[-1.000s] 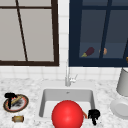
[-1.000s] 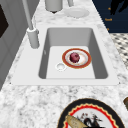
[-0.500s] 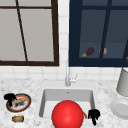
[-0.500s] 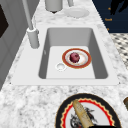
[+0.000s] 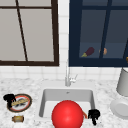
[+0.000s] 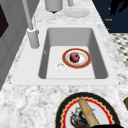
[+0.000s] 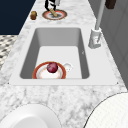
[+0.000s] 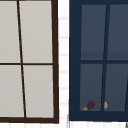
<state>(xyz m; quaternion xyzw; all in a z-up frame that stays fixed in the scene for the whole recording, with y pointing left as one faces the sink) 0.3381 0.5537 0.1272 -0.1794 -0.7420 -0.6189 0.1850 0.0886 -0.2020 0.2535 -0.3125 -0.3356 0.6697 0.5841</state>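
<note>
- Right hand (image 5: 93, 115): at the sink's (image 5: 45, 93) front-right rim, fingers curled, holding nothing, at 3 o'clock of the red ball (image 5: 67, 114).
- Left hand (image 5: 9, 98): at 9 o'clock on the patterned plate (image 5: 27, 105), by the bread stick (image 5: 20, 101); its finger state cannot be told.
- Small brown item (image 5: 18, 118): at 6 o'clock of that plate.

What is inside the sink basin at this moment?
In the sink lies a red-rimmed plate with a dark red round fruit on it, beside the drain. In the front view a big red ball covers them; the right hand shows beside it.

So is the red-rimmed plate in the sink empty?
No. The red-rimmed plate lies flat on the sink floor with one round dark red fruit on it.
</note>
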